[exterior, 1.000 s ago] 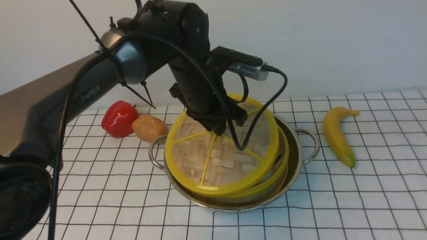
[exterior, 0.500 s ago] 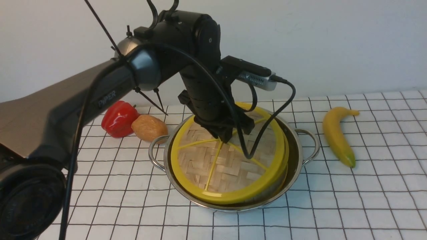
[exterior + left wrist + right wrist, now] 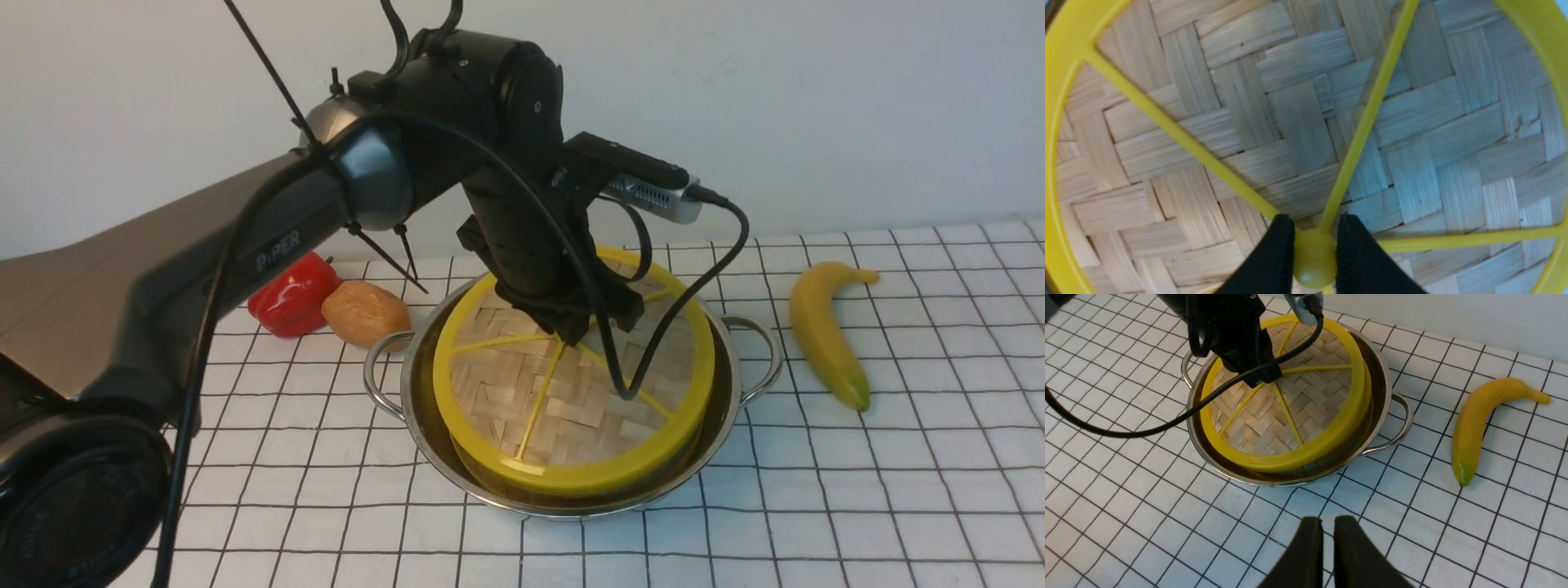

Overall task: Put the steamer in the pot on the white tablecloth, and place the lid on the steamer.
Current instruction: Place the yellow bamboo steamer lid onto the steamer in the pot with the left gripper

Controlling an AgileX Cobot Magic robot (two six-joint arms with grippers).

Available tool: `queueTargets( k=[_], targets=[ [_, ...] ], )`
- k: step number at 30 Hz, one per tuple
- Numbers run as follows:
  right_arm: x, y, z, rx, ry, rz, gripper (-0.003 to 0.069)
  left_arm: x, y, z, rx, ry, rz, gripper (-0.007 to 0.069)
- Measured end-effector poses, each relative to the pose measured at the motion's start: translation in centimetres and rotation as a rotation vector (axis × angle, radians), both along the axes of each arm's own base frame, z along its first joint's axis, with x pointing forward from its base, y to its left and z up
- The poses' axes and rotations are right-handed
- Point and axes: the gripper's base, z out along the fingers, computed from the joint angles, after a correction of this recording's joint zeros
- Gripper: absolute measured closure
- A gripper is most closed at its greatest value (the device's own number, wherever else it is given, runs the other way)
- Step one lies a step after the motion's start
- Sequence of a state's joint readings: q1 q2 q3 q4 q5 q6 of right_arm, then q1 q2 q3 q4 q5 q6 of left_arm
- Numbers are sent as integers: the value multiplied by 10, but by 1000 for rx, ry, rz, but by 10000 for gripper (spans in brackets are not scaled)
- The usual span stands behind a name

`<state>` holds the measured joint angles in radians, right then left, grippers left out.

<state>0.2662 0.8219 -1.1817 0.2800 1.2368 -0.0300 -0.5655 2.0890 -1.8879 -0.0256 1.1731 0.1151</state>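
L gripper pinches the lid by its yellow ctr hub (one finger each side of the knob). Lid rests on the steamer, which sits inside the pot on the white tablecloth. R gripper hangs over bare cloth near the pot, fingers almost pressed together w/ nothing between.

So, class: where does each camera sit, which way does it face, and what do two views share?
Front: between the arms, facing forward at the pot; left arm shows.
Left wrist: straight down onto the lid; left gripper pinches its hub.
Right wrist: angled down over pot and banana; right gripper nearly shut, empty.
Shared: front and right wrist both show pot, lid, banana.
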Motion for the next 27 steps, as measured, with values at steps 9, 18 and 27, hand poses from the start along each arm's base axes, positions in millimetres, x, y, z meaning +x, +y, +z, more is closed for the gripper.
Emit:
queueTargets(
  k=[9,18,27],
  targets=[
    [0,0,0,1,0,0,596,4,2,1,34,-52,0,501],
    [0,0,0,3,1,1,596,5,2,0,30,-57,0,501],
    [0,0,0,3,1,1,596,9,-1,-9,24,-57,-3,501]
  ],
)
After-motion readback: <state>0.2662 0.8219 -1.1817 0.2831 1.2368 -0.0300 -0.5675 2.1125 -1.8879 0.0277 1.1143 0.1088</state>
